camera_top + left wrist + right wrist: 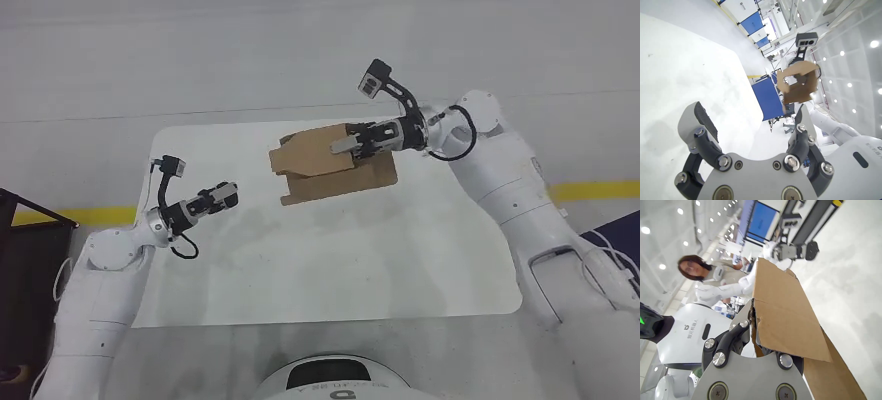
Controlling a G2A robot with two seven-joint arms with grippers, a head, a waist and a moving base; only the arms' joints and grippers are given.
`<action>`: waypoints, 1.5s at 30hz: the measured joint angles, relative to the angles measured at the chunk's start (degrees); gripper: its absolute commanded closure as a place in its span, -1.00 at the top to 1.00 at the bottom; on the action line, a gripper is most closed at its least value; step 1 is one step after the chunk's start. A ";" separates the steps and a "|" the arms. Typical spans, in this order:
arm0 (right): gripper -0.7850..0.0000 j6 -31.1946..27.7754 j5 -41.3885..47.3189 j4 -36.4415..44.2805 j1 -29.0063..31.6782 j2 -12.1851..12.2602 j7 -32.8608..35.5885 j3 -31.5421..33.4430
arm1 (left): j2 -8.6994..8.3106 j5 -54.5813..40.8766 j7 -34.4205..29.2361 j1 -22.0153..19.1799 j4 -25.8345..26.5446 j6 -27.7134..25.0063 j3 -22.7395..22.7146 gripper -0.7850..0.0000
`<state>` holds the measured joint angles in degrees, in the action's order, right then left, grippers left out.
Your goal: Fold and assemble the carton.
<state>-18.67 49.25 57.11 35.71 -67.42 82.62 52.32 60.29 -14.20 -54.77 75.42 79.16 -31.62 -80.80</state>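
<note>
Over the near-left counter [400, 260], the left hand [225, 193] hung wide and empty, likely free to do the folding. Farther off, the right hand [350, 143] pinched the half-formed carton [320, 165] by one edge, lifted over the far side, probably presenting it.

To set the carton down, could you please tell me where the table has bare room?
The white table is bare over its near half, from the open left pincer to the right edge. The far middle is crowded: the right pincer holds the brown cardboard carton there.
</note>
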 measured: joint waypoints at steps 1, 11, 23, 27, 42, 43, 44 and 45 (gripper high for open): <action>-1.00 -0.30 5.10 -0.41 1.11 -0.43 -0.48 0.51 | 0.00 0.65 0.33 0.40 0.49 -0.14 0.19 1.00; -1.00 -4.01 24.46 -6.90 3.32 -4.48 -1.00 -0.61 | 0.40 -1.19 -0.40 2.65 8.04 -0.45 4.62 1.00; -1.00 -7.61 9.94 -5.20 3.65 -4.71 -4.62 0.77 | 2.46 -2.93 7.56 -3.54 10.82 0.62 12.96 1.00; -1.00 -6.23 9.03 -2.54 4.68 -4.47 -3.23 1.91 | 3.49 -1.45 11.54 -7.04 8.34 1.22 16.15 1.00; -1.00 1.77 12.76 4.56 9.41 -3.79 1.48 6.69 | 5.15 0.37 19.13 -9.98 5.44 2.97 19.43 0.97; -1.00 1.93 12.74 4.60 9.53 -3.77 1.59 6.93 | 5.17 0.38 19.13 -9.90 5.63 2.95 19.43 0.98; -1.00 2.12 12.83 4.60 9.63 -3.74 1.75 7.22 | 5.18 0.46 19.12 -9.76 5.77 2.92 19.42 0.98; -1.00 2.47 13.26 4.56 9.75 -3.71 2.05 7.70 | 5.16 0.68 19.03 -9.49 5.82 2.79 19.32 0.98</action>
<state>-16.21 62.51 61.67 45.45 -71.13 84.66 60.02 65.46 -13.52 -35.74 65.93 84.98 -28.83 -61.47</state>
